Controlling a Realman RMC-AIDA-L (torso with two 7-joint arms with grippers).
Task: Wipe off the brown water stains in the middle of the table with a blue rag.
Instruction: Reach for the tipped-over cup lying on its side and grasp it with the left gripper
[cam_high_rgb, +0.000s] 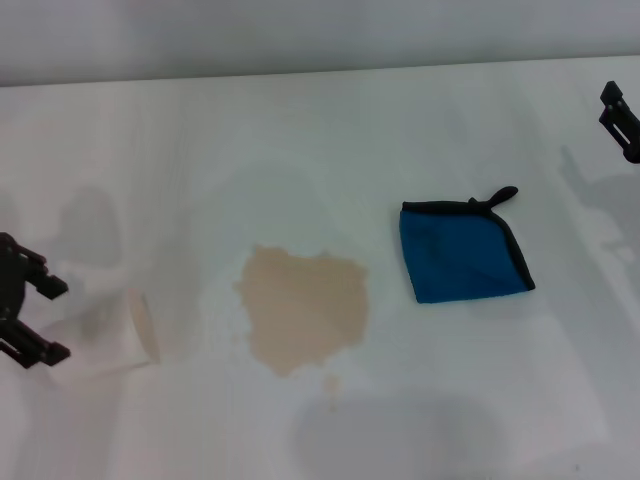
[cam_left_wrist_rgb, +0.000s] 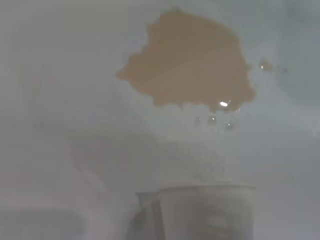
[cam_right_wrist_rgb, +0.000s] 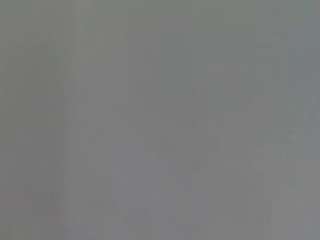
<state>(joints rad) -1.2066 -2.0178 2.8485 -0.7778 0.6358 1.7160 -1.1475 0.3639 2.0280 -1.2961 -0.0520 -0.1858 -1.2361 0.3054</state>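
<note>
The brown water stains (cam_high_rgb: 305, 308) lie as a tan blotch in the middle of the white table (cam_high_rgb: 300, 130), with a tiny droplet (cam_high_rgb: 332, 383) just in front. The blotch also shows in the left wrist view (cam_left_wrist_rgb: 192, 60). The blue rag (cam_high_rgb: 460, 255), folded flat with black edging and a corner loop, lies to the right of the stain, untouched. My left gripper (cam_high_rgb: 45, 320) is at the left edge, its fingers open beside a white paper cup (cam_high_rgb: 115, 335) tipped on its side. My right gripper (cam_high_rgb: 620, 120) is at the far right edge, only partly in view.
The paper cup's mouth points toward the stain and also shows in the left wrist view (cam_left_wrist_rgb: 205, 212). Small clear droplets (cam_left_wrist_rgb: 220, 117) sit at the blotch's edge. The right wrist view shows only plain grey.
</note>
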